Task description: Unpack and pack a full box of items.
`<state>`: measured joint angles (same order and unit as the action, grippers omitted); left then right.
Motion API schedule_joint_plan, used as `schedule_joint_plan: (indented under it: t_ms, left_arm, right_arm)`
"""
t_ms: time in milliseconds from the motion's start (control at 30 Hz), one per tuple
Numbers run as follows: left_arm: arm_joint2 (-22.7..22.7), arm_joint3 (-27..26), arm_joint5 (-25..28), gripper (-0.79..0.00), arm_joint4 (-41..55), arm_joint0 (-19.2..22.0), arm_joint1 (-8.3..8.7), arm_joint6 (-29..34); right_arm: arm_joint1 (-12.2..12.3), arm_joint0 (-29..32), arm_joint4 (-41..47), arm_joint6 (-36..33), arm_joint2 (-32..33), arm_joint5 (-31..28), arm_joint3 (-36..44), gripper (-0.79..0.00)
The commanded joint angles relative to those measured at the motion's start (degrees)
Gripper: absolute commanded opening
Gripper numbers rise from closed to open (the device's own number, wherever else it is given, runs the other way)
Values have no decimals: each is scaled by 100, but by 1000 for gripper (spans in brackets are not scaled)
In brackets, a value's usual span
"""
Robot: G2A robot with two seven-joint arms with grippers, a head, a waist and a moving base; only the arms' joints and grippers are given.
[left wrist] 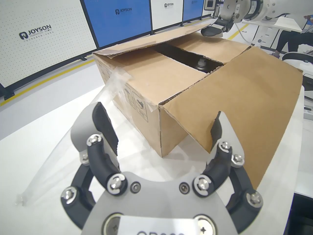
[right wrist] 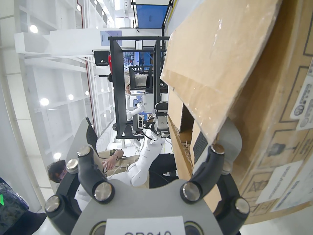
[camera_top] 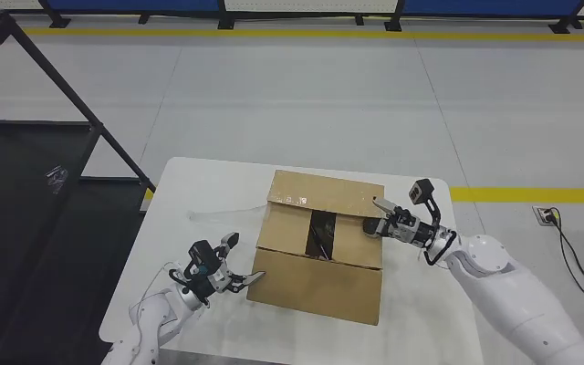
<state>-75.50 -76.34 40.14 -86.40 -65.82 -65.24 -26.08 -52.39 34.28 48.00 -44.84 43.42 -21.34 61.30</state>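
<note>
A brown cardboard box (camera_top: 319, 246) stands in the middle of the white table (camera_top: 182, 201). Its top flaps are partly apart, leaving a dark gap (camera_top: 321, 235). Through the gap, in the left wrist view, I see a dark item (left wrist: 201, 62) with a cap. My left gripper (camera_top: 239, 263) is open at the box's near left corner (left wrist: 160, 113), low over the table, holding nothing. My right gripper (camera_top: 372, 224) is open at the box's right side. One of its fingers (right wrist: 203, 145) lies under the corner of a raised flap (right wrist: 220, 50); the other stands free.
A strip of clear tape (left wrist: 73, 133) hangs off the box's left side and trails across the table. A black frame (camera_top: 64, 137) stands left of the table. Bare tabletop lies to the left of and in front of the box.
</note>
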Motion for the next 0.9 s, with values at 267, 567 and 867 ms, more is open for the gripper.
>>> schedule_joint_plan:
  t_ms: [267,567,867]
  left_arm:
    - [0,0,0,0,0,0,0,0]
    - [0,0,0,0,0,0,0,0]
    - [0,0,0,0,0,0,0,0]
  right_arm:
    - [-231,-286,-532,1041,159,-141,36,0]
    - [-677,-1015,-996,1993,-80,49,-624,0]
    - [-1356,-1785,-1616,2990,-640,158,-1855,0]
